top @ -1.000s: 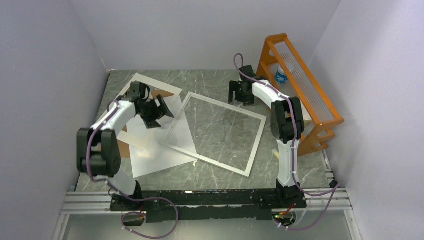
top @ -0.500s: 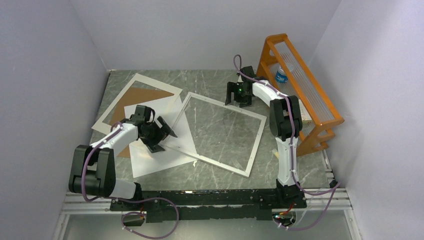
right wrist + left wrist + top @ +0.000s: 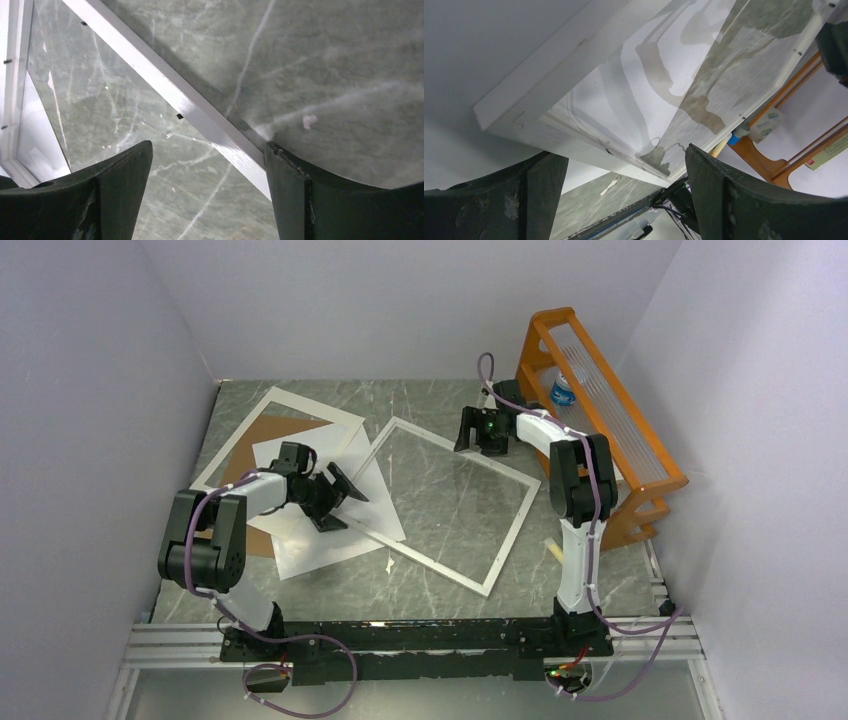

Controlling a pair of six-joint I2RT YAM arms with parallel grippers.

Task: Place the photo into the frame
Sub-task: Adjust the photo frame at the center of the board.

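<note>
The frame (image 3: 513, 537), a big rectangle with a narrow white-silver border and a clear pane, lies slanted in the middle of the table. The photo (image 3: 310, 545) lies white side up at its left, partly under the frame's left edge. My left gripper (image 3: 340, 502) sits low over the photo at that edge, open; in the left wrist view the frame's border (image 3: 574, 150) crosses between its spread fingers (image 3: 499, 200). My right gripper (image 3: 478, 440) is open at the frame's far edge, and the border (image 3: 165, 95) runs down to its right finger (image 3: 310, 200).
A white card mat (image 3: 315, 406) with a brown backing board (image 3: 285, 430) showing through its cut-out lies at the back left. An orange rack (image 3: 610, 430) holding a bottle (image 3: 562, 392) stands along the right wall. A small paper scrap (image 3: 390, 565) lies near the frame's front.
My left gripper has come off the mat, moving right and nearer, down to the frame's left edge. The frame has shifted slightly to the right. My right gripper has barely moved at the far border.
</note>
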